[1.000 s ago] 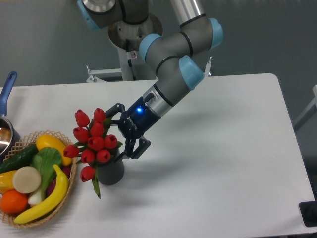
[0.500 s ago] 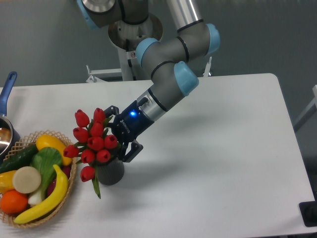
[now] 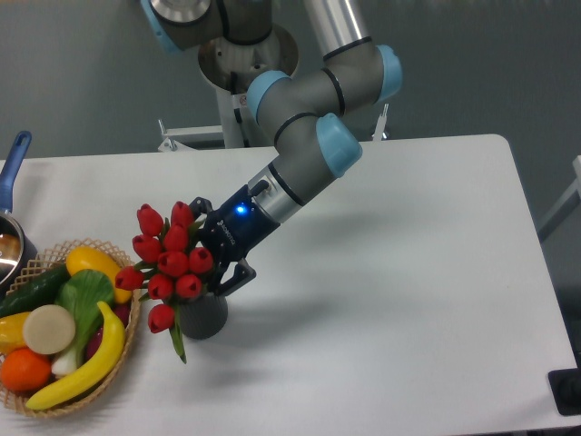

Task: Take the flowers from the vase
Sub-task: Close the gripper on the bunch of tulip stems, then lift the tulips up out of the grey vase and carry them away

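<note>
Camera shows my gripper [image 3: 215,247] has slid in from the right, fingers spread either side of the flowers [image 3: 168,263] sitting in the vase [image 3: 203,314] just below it, so I close next.

Flowers [image 3: 171,263] in vase [image 3: 203,314]; pincer [image 3: 214,245] right; basket [image 3: 109,368] left.

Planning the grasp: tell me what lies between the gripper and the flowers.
Nothing: in the fixed camera view the gripper is right up against the flowers, its fingers reaching in at the bunch above the vase.
</note>
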### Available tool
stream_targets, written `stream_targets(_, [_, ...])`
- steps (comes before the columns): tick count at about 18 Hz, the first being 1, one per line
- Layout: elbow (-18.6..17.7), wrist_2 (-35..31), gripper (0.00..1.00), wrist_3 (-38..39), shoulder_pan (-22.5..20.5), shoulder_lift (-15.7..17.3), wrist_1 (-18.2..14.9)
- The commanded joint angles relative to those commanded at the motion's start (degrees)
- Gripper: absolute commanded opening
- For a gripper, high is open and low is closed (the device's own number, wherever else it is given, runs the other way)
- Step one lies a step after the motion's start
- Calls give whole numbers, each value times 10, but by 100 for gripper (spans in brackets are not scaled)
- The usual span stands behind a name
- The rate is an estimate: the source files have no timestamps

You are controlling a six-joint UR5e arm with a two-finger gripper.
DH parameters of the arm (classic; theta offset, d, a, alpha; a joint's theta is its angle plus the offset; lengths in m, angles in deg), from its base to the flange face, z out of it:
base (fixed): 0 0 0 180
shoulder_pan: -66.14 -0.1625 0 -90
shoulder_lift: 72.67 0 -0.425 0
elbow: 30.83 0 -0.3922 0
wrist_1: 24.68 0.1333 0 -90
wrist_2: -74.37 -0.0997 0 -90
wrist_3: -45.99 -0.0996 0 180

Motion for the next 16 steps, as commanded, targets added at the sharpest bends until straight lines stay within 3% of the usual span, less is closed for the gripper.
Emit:
stream_targets(2, [-1,1,40,0,-1,0,0])
stream_targets(11, [-4,35,37,3,-6,4,0])
stream_targets(16, [2,43,37,51,-11,30,0])
